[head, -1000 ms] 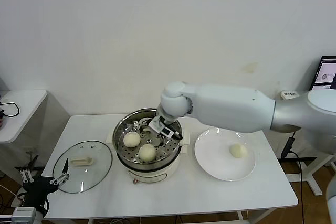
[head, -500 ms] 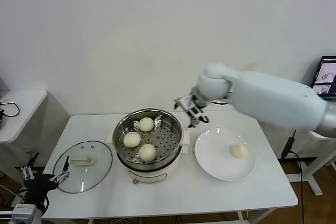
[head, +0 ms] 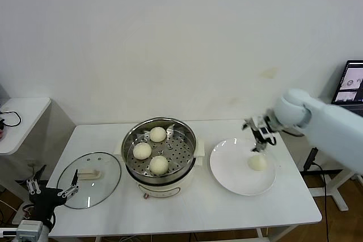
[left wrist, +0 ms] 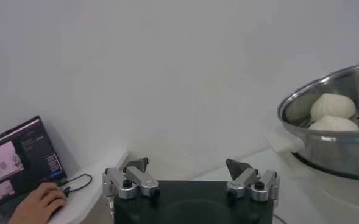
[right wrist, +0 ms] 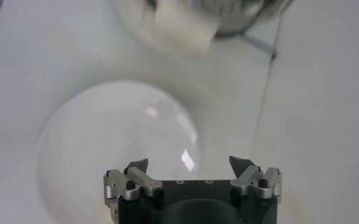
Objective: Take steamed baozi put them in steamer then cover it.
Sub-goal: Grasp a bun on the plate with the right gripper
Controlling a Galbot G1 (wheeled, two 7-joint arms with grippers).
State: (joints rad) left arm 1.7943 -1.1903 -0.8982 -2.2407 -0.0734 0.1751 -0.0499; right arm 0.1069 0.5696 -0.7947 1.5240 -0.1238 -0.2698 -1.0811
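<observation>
While three buns [head: 150, 149] are sitting in the steamer [head: 160, 157], the released right gripper [head: 260, 135] is hovering over the plate [head: 229, 168] at right, and the left gripper [head: 52, 190] is waiting open-jawed at lower left.

Right gripper [head: 260, 140] raised, jaws spread; left gripper [head: 52, 190] parked high, jaws spread

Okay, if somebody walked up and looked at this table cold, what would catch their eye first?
Probably the shiny steamer at the middle of the table, open, with three steamed baozi on its perforated tray. To its right a white plate holds the last bun, and the right gripper hangs open just above it. The glass cover lies flat to the steamer's left, with the left gripper raised at the table's near left edge.
</observation>
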